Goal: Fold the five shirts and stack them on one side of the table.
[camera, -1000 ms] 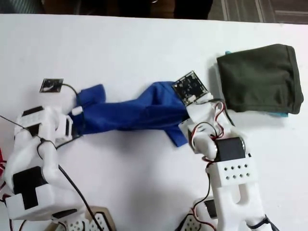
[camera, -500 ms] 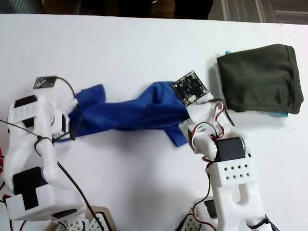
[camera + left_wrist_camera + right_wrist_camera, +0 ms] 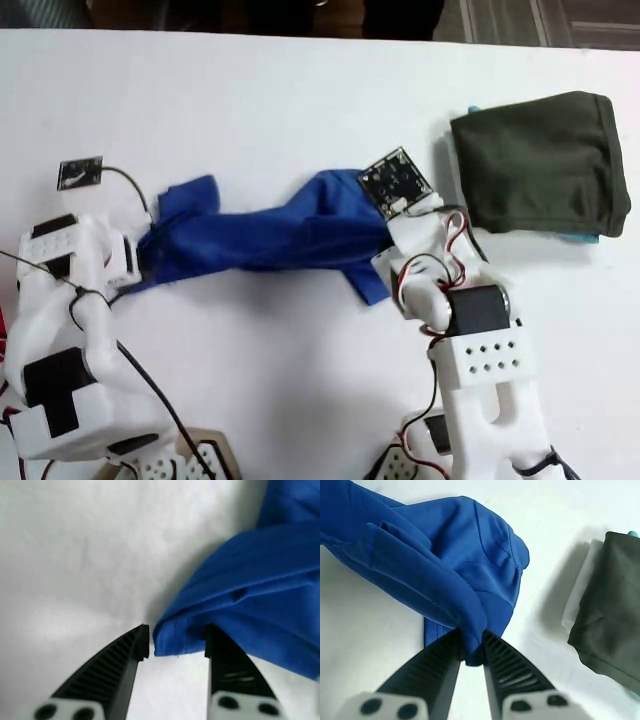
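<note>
The blue shirt (image 3: 270, 235) lies bunched in a long, twisted band on the white counter (image 3: 300, 100). It runs away from the folded dark green shirt (image 3: 540, 165), and its nearer end stops just short of that shirt without touching it.

The right jaws are at the end of the blue shirt nearest the dark green shirt. They are narrow and clamped on a thick gathered fold of blue cloth (image 3: 470, 625), which bulges out past the tips. The left jaws are at the end farthest from the dark green shirt. They stand partly apart with a hemmed corner of the blue shirt (image 3: 172, 640) in the gap between them. One jaw is against the cloth, and a thin sliver of counter shows between the hem and the other.

In the high view a teal edge (image 3: 575, 238) peeks from under the dark green shirt on the side toward the arms. The right wrist view shows that shirt (image 3: 610, 615) from the side, with a pale layer (image 3: 577, 607) beneath it. The left wrist view shows the stitching along the blue hem.
</note>
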Motion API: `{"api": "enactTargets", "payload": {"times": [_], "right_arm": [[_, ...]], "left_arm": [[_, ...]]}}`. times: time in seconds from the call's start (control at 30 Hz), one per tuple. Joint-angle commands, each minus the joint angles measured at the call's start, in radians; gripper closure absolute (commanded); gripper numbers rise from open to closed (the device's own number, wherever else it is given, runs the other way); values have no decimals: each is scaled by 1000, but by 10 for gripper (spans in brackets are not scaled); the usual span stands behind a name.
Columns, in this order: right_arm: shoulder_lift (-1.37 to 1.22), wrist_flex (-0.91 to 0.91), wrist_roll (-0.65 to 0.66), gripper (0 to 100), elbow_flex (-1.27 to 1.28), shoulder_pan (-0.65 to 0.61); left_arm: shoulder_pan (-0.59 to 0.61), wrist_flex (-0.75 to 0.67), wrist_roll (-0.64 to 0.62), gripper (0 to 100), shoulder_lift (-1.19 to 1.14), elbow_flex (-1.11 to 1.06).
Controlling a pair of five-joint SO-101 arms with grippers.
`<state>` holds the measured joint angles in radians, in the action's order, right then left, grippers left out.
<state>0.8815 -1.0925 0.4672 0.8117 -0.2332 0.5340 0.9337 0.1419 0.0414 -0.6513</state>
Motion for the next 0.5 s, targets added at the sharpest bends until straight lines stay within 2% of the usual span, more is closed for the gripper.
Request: {"api": "enactTargets", "payload": {"times": [0.0,0.2,0.4,0.47], "right_arm": [[38,1,2,981,-3,12],[38,-1,2,981,-3,12],[38,-1,0,981,-3,12],[38,-1,0,981,-3,12]], "left_arm": [[9,-29,-6,797,-63,16],[5,153,-2,796,-232,205],[3,222,3,798,-293,262],[3,222,3,842,-292,262]]}}
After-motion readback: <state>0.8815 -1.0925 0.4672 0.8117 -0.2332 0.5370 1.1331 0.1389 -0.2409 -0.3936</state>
